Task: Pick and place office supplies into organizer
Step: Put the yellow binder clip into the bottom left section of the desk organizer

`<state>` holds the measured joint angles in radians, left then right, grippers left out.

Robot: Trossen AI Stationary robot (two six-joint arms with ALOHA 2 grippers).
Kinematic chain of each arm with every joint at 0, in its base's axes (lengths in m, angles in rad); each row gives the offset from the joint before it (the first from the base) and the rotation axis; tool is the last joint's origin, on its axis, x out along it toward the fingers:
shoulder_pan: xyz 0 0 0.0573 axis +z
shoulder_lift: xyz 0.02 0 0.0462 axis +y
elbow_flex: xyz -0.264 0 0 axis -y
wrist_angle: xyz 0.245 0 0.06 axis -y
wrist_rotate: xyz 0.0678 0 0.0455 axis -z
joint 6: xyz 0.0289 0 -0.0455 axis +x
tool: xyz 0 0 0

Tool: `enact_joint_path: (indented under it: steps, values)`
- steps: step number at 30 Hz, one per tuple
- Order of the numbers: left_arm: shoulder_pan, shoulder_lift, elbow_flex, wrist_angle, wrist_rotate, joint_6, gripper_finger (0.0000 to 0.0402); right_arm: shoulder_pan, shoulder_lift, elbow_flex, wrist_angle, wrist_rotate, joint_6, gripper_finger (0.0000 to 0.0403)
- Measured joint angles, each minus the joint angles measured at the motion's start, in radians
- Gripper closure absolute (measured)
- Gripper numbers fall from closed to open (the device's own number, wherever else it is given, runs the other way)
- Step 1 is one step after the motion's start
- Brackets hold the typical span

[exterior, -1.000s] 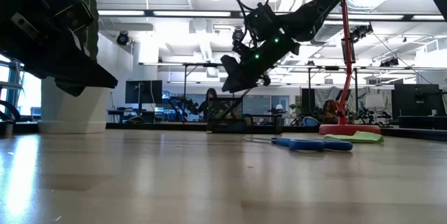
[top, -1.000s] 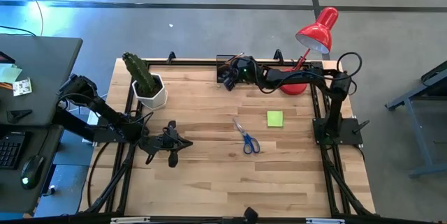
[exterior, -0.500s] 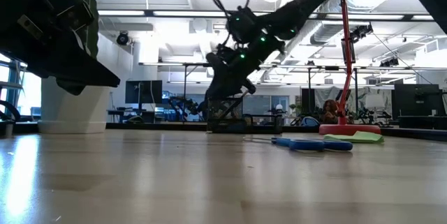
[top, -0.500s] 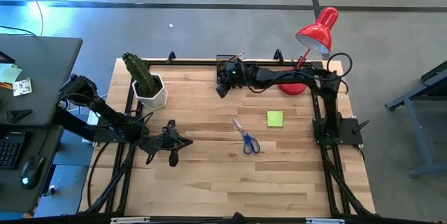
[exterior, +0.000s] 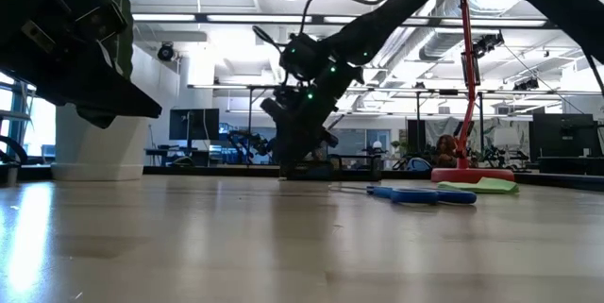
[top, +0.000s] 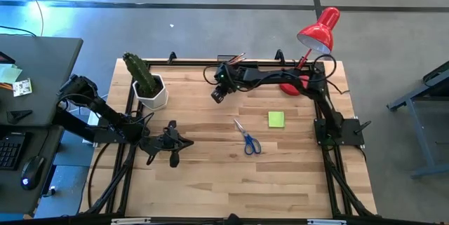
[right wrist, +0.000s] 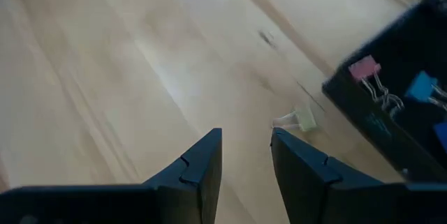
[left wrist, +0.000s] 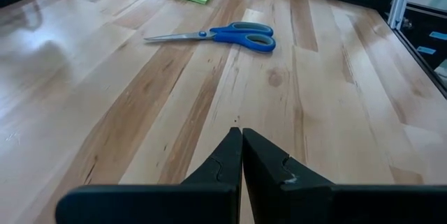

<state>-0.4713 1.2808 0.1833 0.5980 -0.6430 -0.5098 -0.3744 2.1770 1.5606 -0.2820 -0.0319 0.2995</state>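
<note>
A: What lies on the bench [exterior: 236, 246]?
B: Blue-handled scissors [exterior: 420, 194] flat near the middle, a green sticky-note pad [exterior: 486, 185] behind them.
A: And the right gripper [exterior: 300, 147]?
B: Hanging low beside the organizer [exterior: 335, 168] at the far edge.

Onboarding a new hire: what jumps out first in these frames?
The red desk lamp at the table's far right corner, then the blue-handled scissors and lime-green sticky-note pad mid-table. The right gripper, fingers apart, hovers beside the black organizer tray at the far edge.
</note>
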Motion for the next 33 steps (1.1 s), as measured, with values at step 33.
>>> enact_joint_path:
  steps: [33]
  values:
    - [0.000,0.000,0.000,0.006,-0.031,0.017,0.0399,-0.012,0.028,0.016,0.055,-0.014,0.087,0.0284]
